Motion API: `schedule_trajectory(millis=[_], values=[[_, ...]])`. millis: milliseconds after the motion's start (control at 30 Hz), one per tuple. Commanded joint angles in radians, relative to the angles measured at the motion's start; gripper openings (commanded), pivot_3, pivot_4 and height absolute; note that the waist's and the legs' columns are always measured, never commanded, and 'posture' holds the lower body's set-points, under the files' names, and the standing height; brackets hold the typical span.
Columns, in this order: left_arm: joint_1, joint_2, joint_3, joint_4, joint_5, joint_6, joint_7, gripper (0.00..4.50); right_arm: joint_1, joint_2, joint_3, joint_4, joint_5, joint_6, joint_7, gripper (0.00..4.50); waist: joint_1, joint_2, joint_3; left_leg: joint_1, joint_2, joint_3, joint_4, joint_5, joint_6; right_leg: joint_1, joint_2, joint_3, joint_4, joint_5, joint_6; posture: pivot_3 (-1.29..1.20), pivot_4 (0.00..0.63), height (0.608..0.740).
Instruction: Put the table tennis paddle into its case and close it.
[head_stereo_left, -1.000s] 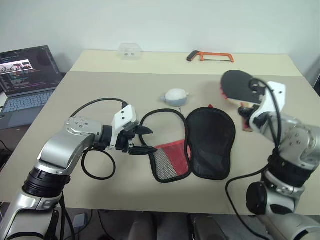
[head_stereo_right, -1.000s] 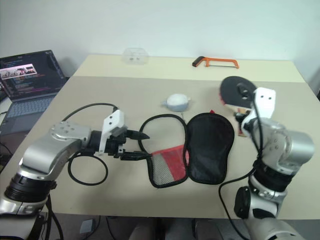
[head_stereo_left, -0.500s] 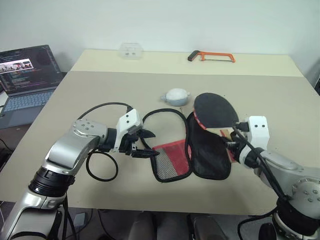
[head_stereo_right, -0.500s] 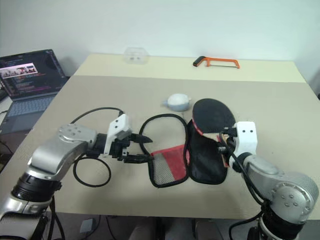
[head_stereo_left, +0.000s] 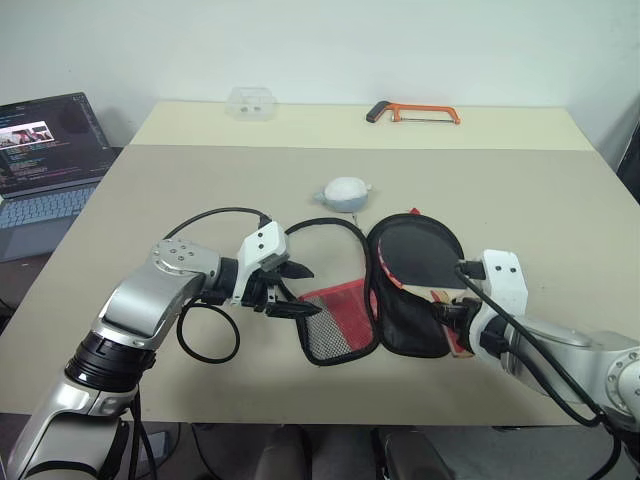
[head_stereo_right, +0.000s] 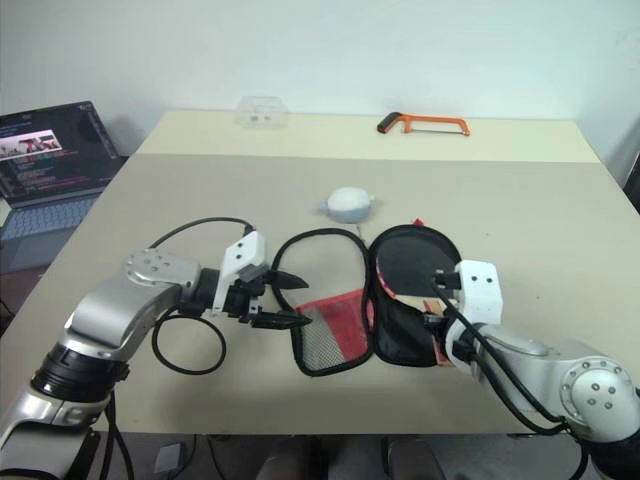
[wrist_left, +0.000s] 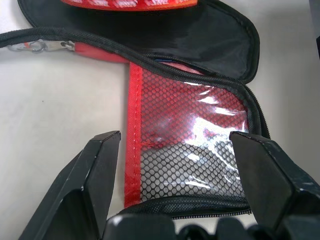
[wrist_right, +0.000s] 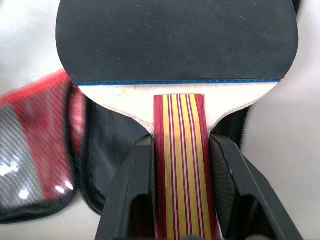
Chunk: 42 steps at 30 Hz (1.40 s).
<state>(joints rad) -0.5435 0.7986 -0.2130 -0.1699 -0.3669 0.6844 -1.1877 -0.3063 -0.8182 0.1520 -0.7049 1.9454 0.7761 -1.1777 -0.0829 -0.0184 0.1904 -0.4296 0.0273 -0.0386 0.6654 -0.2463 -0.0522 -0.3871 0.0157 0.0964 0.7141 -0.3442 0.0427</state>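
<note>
While the case (head_stereo_left: 385, 290) lies unzipped and spread flat on the beige worktop (head_stereo_left: 200, 180), the table tennis paddle (head_stereo_left: 418, 258) hovers low over its black half, on the side away from the mesh pocket. Its long axis runs from the handle at the robot's side to the round black blade at the far side, toward the small grey pouch (head_stereo_left: 345, 192) beyond the case. The right end effector (wrist_right: 180, 200) is clamped on the striped red-and-yellow handle, one black finger on each side.

From the right wrist, the pale wood neck, a thin blue line under the black rubber, and the handle's stripes are plain; the head views give the blade as a dark oval over the case.

On the mesh side of the case, the left end effector (wrist_left: 175, 175) has its fingers wide apart, holding nothing, straddling the mesh pocket's end. From the left wrist, a zip pull shows beside the red strip, and glossy film behind the mesh.
</note>
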Motion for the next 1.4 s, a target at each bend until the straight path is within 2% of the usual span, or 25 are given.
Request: schedule_trajectory(millis=[33,267,567,1400], values=[[-0.002,0.006,0.011,-0.027,0.004,-0.011,0.007,3.82,-0.059,-0.023,0.012,-0.028,0.027,-0.069,0.014,1.09,0.002,0.000,0.000,0.000,0.000,0.000,0.000,0.000,0.000,0.000,0.000,0.000,0.000,0.000,0.000,0.00,0.150,0.740],[0.005,0.003,0.011,-0.031,0.008,-0.011,0.014,3.82,-0.105,-0.029,0.050,0.001,0.027,-0.088,0.030,1.09,0.007,0.000,0.000,-0.001,0.000,-0.001,0.000,0.000,0.000,0.000,-0.001,0.000,-0.001,0.000,0.000,0.00,0.150,0.740],[0.019,0.011,0.015,-0.037,0.012,-0.014,0.019,3.82,-0.081,0.011,0.091,0.037,0.027,-0.103,-0.009,1.09,0.008,0.000,0.000,-0.001,0.000,-0.002,0.000,0.000,0.000,0.000,-0.001,0.000,0.000,0.000,0.000,0.00,0.150,0.740],[0.028,0.015,0.011,-0.031,0.029,-0.027,0.019,3.82,-0.118,0.056,0.086,0.132,0.027,-0.097,-0.136,1.09,0.020,0.000,0.000,-0.001,0.000,-0.002,0.000,0.000,0.000,0.000,-0.001,0.000,0.000,0.000,0.000,0.00,0.150,0.740]])
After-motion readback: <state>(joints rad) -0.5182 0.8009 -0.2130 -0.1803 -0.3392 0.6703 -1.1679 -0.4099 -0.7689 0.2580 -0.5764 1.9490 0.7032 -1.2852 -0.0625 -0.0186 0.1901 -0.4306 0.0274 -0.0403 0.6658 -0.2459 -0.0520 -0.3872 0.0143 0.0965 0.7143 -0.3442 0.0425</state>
